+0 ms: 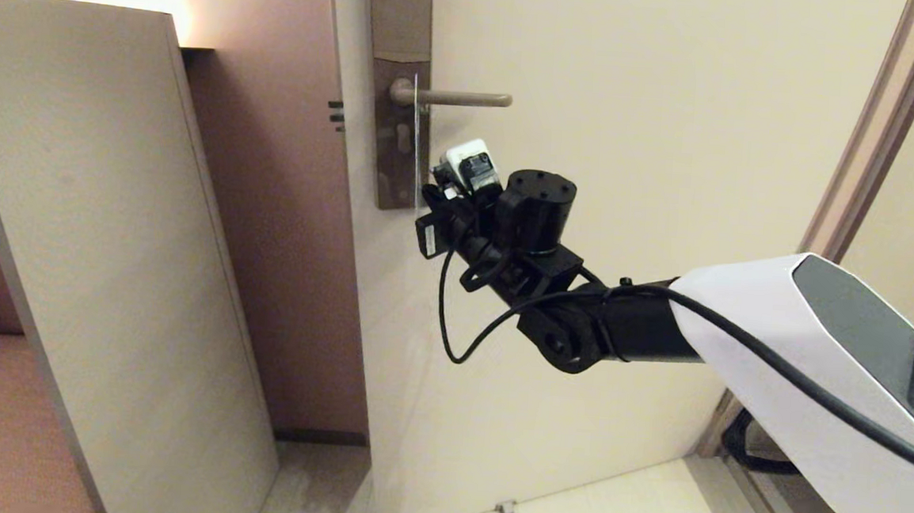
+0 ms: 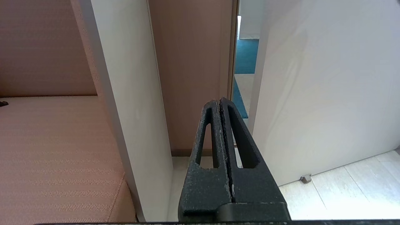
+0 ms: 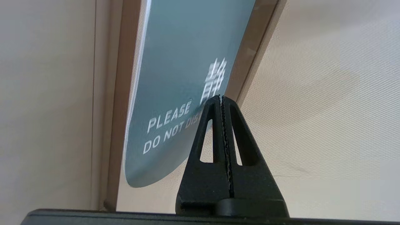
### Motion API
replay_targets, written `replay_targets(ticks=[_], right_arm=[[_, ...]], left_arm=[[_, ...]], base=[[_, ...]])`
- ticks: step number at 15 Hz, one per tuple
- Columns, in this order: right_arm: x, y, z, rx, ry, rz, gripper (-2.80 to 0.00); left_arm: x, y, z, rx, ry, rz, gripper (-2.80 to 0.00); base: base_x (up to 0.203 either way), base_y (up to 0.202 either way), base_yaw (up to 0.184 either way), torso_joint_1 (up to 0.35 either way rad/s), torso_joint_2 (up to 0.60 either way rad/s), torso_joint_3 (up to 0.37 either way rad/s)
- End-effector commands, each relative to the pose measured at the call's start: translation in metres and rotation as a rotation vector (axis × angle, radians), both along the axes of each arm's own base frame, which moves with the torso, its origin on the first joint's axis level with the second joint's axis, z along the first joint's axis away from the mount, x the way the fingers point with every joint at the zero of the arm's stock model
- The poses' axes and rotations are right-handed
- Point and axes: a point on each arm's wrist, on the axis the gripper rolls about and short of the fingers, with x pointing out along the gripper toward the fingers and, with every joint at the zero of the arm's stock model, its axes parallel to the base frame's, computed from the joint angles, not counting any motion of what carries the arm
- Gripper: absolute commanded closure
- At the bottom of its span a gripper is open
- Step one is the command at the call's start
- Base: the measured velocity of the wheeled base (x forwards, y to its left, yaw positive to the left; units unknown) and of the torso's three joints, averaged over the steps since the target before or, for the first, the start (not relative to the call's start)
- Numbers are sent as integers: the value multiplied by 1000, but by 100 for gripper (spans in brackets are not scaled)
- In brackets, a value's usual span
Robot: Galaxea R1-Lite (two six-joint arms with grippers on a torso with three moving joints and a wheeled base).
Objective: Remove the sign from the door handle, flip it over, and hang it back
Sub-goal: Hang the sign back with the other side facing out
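Observation:
The sign (image 1: 415, 139) hangs edge-on from the door handle (image 1: 455, 97), close to the handle's grey-brown plate (image 1: 395, 138). In the right wrist view the sign's (image 3: 175, 93) teal face shows, with white "PLEASE DO NOT DIS…" lettering. My right gripper (image 1: 429, 194) (image 3: 221, 97) is beside the sign's lower end, on its teal side, shut with nothing between its fingers. The sign hangs free just beyond the fingertips. My left gripper (image 2: 219, 100) is shut and empty, low and away from the door, outside the head view.
The cream door (image 1: 654, 142) stands slightly ajar, with a small stop (image 1: 503, 508) near its foot. A tall pale cabinet panel (image 1: 94, 226) stands to the left beside a pink upholstered seat (image 2: 47, 150). The door frame (image 1: 868, 147) runs up the right.

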Motion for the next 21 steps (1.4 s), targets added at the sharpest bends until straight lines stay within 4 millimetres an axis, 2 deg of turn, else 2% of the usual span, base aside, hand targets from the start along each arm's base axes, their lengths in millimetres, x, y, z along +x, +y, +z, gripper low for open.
replay_targets(ticks=[1, 6, 10, 13, 17, 21], right_arm=[[-9, -6, 24, 23, -29, 4, 0], [-26, 2, 43, 52, -57, 49, 0], [-38, 16, 44, 56, -59, 95, 0], [-40, 24, 44, 58, -69, 129, 0], [-29, 36, 25, 48, -66, 128, 0], [-15, 48, -5, 29, -41, 115, 0]], left_arm=[[0, 0, 0, 0, 2, 1, 0], [0, 0, 0, 0, 1, 1, 0], [0, 0, 0, 0, 2, 1, 0], [0, 0, 0, 0, 2, 2, 0], [0, 0, 0, 0, 2, 1, 0], [0, 0, 0, 0, 2, 2, 0]], base=[[0, 0, 0, 0, 0, 0], [0, 0, 0, 0, 0, 0], [0, 0, 0, 0, 0, 0], [0, 0, 0, 0, 0, 0], [0, 0, 0, 0, 0, 0], [0, 0, 0, 0, 0, 0]])
